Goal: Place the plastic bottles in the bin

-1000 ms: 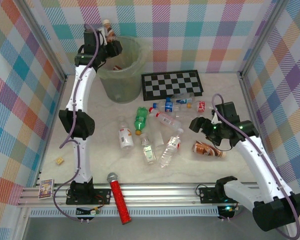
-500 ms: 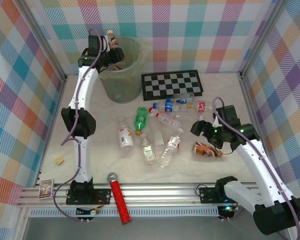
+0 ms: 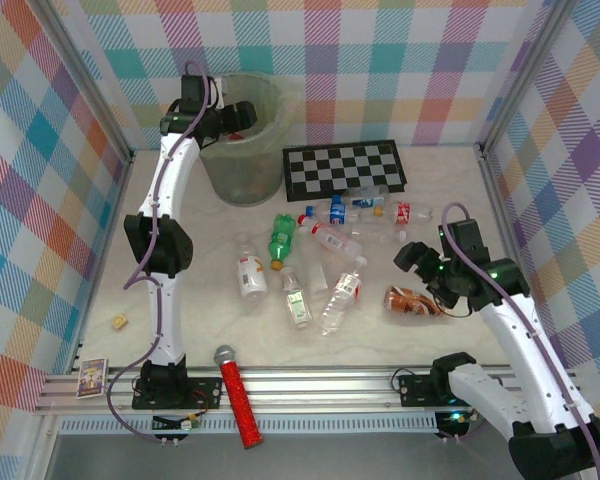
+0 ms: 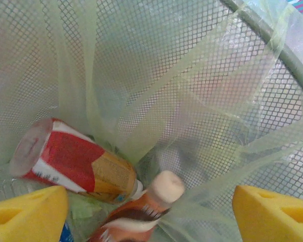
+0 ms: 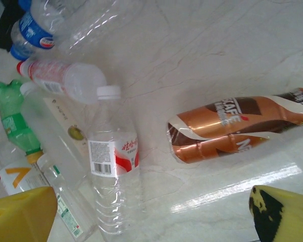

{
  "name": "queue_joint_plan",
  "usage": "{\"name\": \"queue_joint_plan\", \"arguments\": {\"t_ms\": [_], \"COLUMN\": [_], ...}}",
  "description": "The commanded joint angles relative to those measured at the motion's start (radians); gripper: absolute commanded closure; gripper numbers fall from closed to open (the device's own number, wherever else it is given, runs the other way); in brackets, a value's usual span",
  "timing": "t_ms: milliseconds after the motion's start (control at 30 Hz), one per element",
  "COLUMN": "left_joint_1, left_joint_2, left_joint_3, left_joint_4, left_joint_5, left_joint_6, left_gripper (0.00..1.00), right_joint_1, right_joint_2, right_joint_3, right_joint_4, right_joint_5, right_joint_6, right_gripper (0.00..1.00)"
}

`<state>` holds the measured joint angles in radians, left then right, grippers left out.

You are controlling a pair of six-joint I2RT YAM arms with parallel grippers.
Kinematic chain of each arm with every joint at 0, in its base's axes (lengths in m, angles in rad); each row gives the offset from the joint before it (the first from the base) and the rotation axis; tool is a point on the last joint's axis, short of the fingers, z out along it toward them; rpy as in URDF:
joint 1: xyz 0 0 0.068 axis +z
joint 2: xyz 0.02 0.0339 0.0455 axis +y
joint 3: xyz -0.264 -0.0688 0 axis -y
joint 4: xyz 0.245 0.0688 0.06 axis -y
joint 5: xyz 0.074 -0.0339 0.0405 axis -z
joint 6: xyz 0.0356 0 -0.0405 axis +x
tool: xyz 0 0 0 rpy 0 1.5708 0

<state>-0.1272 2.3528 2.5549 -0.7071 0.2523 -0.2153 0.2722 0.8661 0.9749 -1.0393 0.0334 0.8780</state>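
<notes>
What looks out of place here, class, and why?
The red microphone stands out. It is no bottle, and it lies askew across the metal rail at the near edge, beside the left arm's base, with its handle poking past the rail.

Pale-green bin [image 3: 242,172] upright, far-left; red-label bottle [image 4: 76,164] lying inside; other bottles [image 3: 340,295] scattered mid-table.
</notes>
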Motion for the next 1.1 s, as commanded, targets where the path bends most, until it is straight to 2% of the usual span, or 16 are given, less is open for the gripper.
{"name": "queue_joint_plan", "arguments": {"t_ms": [0,167,367,467,633,833,1067], "left_joint_1": [-0.006,-0.009,-0.016,-0.024,-0.048,-0.118,-0.206], "left_joint_2": [-0.071,-0.121,-0.222,-0.281,-0.392,-0.585,-0.862], "left_joint_3": [-0.015,-0.019,-0.058,-0.086,-0.156,-0.350,-0.740], "left_joint_4": [-0.008,0.002,0.021,0.024,0.021,0.025,0.088], "left_joint_5": [0.021,0.025,0.023,0.017,-0.006,-0.098,-0.144], "left_joint_6": [0.023,0.032,0.061,0.087,0.140,0.223,0.238], "left_gripper": [0.14,0.13,0.12,0.11,0.08,0.06,0.05], "right_joint_1": [0.000,0.001,-0.024,-0.079,-0.230,-0.348,-0.393], "right_joint_2": [-0.021,-0.029,-0.027,-0.054,-0.111,-0.051,0.067], "right_joint_3": [-0.024,-0.073,-0.161,-0.238,-0.404,-0.424,-0.437], "right_joint_4": [-0.077,-0.121,-0.074,-0.020,0.160,0.229,0.323], "right_joint_5": [0.073,0.083,0.103,0.095,-0.019,-0.049,-0.093], "right_joint_6": [0.096,0.251,0.422,0.522,0.621,0.559,0.533], "right_gripper": [0.00,0.01,0.01,0.00,0.03,0.04,0.04]}}
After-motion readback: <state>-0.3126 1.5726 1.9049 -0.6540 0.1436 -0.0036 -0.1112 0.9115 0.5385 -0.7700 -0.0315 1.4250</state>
